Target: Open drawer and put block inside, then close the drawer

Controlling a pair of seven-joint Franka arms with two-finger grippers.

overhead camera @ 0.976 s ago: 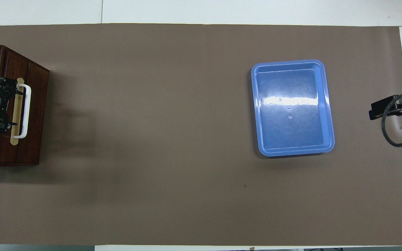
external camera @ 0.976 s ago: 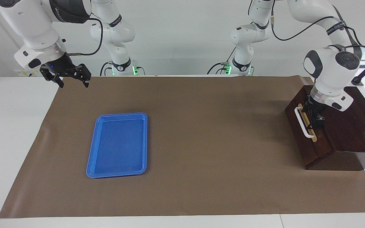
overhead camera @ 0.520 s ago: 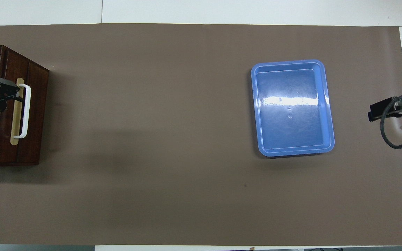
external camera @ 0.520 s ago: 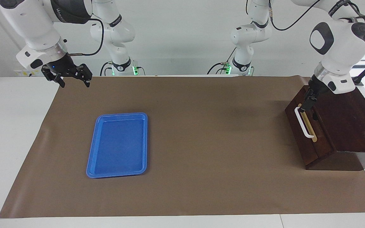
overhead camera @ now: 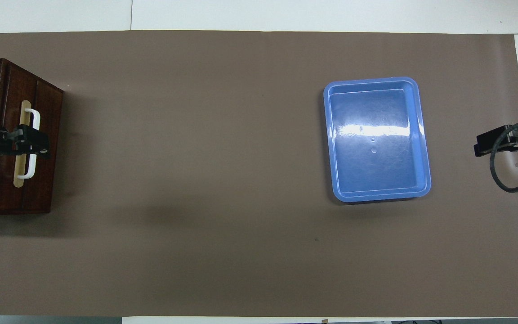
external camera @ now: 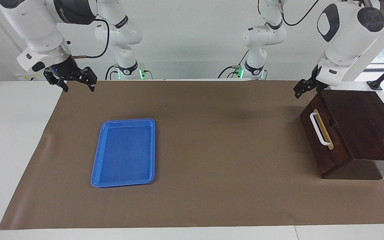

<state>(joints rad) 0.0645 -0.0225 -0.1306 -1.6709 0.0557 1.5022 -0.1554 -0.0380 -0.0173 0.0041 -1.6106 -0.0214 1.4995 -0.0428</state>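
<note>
One shut drawer (external camera: 318,129), one blue tray (external camera: 124,152) at three o'clock; left gripper (external camera: 303,87) and right gripper (external camera: 75,80) both spread, empty

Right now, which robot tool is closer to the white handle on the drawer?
The left one. The left tool hangs in the air just above the drawer and its white handle; the right tool waits at the table's right-arm end.

A: What colours do you see?
B: The drawer (external camera: 315,131) is dark brown, with 1 white bar handle (external camera: 319,129) on a pale wood strip. The tray (external camera: 124,152) is plain bright blue.
A: And the mat (external camera: 212,150)?
B: Flat brown, on a white table (external camera: 12,133).
</note>
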